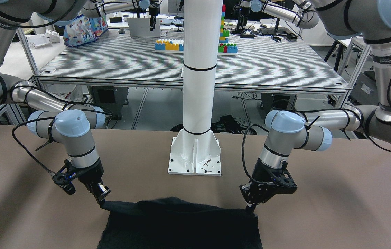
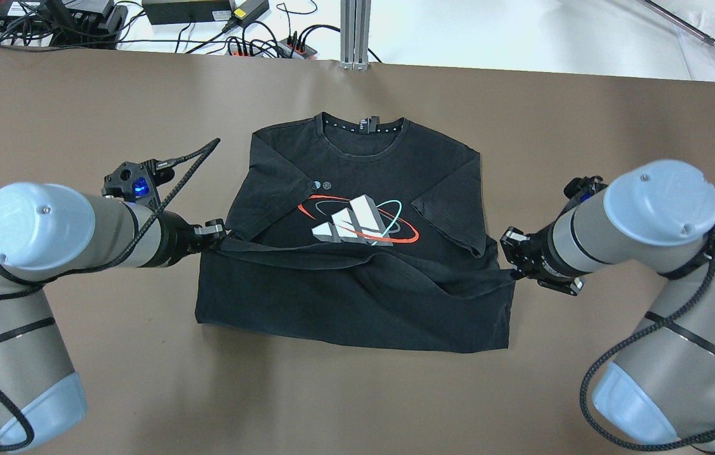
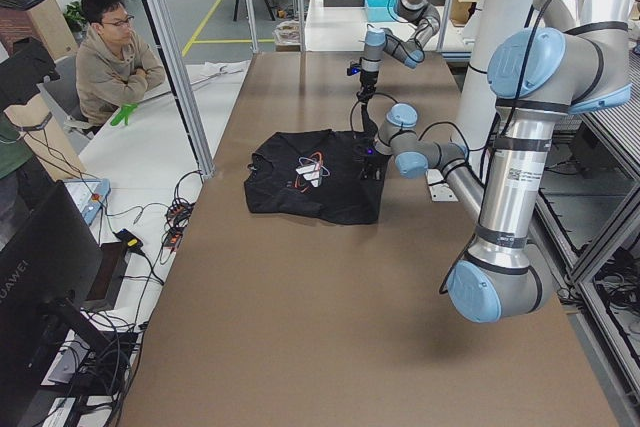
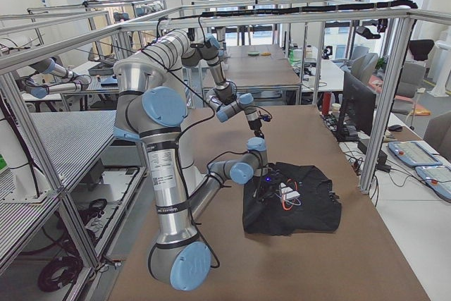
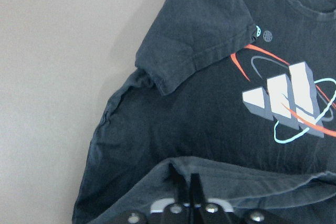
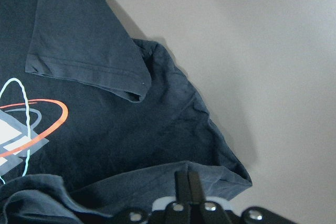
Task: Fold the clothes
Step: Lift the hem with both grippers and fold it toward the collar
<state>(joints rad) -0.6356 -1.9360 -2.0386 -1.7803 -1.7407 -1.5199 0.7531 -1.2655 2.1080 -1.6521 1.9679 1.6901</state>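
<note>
A black T-shirt point(image 2: 357, 278) with a white three-stripe logo point(image 2: 348, 222) and red and light-blue rings lies chest-up on the brown table, both sleeves folded in. Its bottom hem is lifted and carried up over the lower body. My left gripper point(image 2: 223, 235) is shut on the hem's left corner; the left wrist view shows its fingers point(image 5: 185, 192) pinching the fabric edge. My right gripper point(image 2: 510, 268) is shut on the hem's right corner, fingers point(image 6: 187, 187) closed on the cloth. The shirt also shows in the front-facing view point(image 1: 181, 224).
The white robot column base point(image 1: 195, 155) stands on the table behind the shirt. Cables and power supplies point(image 2: 205, 12) lie past the table's far edge. A seated person point(image 3: 110, 57) is beyond the far side of the table in the left side view.
</note>
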